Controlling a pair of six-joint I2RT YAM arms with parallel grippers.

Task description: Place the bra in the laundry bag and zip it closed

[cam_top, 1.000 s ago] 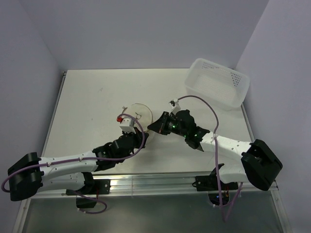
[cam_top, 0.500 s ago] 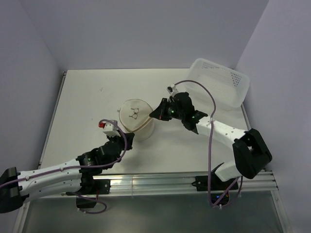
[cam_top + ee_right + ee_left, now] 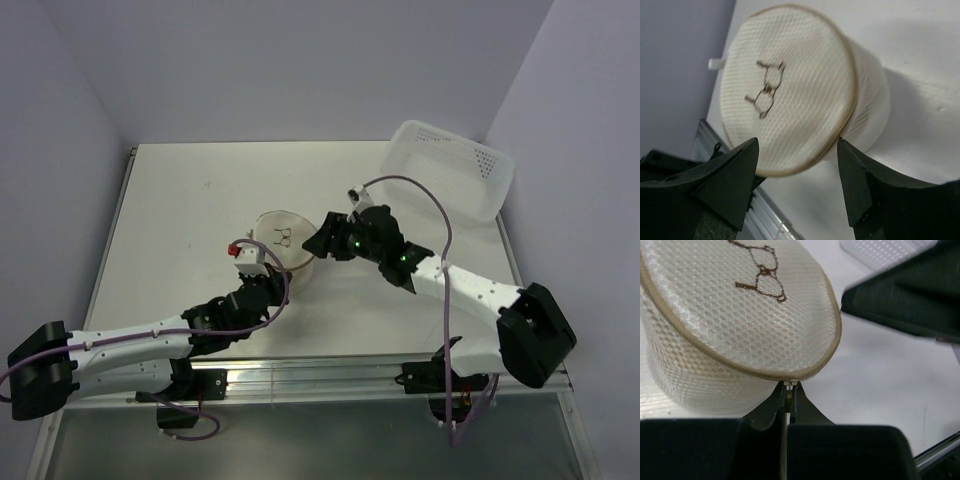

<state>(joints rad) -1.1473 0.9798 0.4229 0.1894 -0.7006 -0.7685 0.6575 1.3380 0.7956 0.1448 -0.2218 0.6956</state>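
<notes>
Mind, the bag (image 3: 283, 243), soft light mesh that should buckle under any push, stands mid-worktop (image 3: 180, 200), so work it by the zip pull (image 3: 789, 386) at its near rim, pinched in your left claw (image 3: 788, 399), while your right claw (image 3: 798, 143) gapes beside the lid (image 3: 785, 85); the bra is out of sight, and the zip's full run is too fine to judge.

My robot lab cell
Plain lilac walls (image 3: 300, 60) box in my white bench (image 3: 180, 230); an aluminium rail (image 3: 310, 378) runs along its near edge.

The white left arm (image 3: 130, 345) stretches forward with its black two-finger left gripper (image 3: 788, 390) pinched on a thin metal zip pull (image 3: 785, 430), while the black right gripper (image 3: 797, 145) gapes wide.
</notes>
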